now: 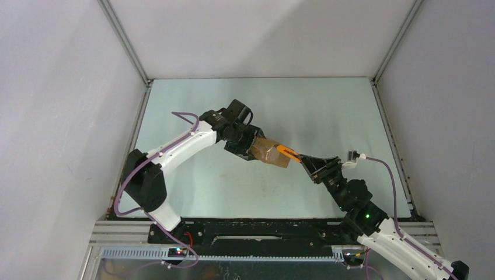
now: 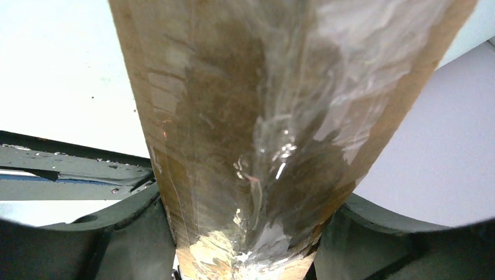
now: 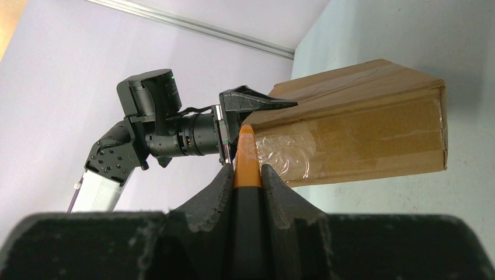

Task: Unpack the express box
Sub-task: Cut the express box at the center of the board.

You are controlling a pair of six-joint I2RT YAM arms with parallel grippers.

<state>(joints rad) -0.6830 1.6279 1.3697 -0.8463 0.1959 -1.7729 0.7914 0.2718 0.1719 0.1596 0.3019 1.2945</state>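
My left gripper [image 1: 253, 149] grasps the taped express box [image 1: 271, 153] above the surface [image 1: 233, 189] centre; my right gripper [image 1: 309, 165] clenches the utility knife [image 1: 288, 152] at its edge.

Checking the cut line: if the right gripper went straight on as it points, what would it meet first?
The express box: the utility knife in the right gripper points at its taped side, beside the left gripper. Whether the tip already touches is unclear.

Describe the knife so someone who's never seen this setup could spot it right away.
Start at the pale green table; above its middle, the right claw is shut on the utility knife. It is the slim stick pointing at the brown express box in the left claw; only it is bright orange beside cardboard and black claws.
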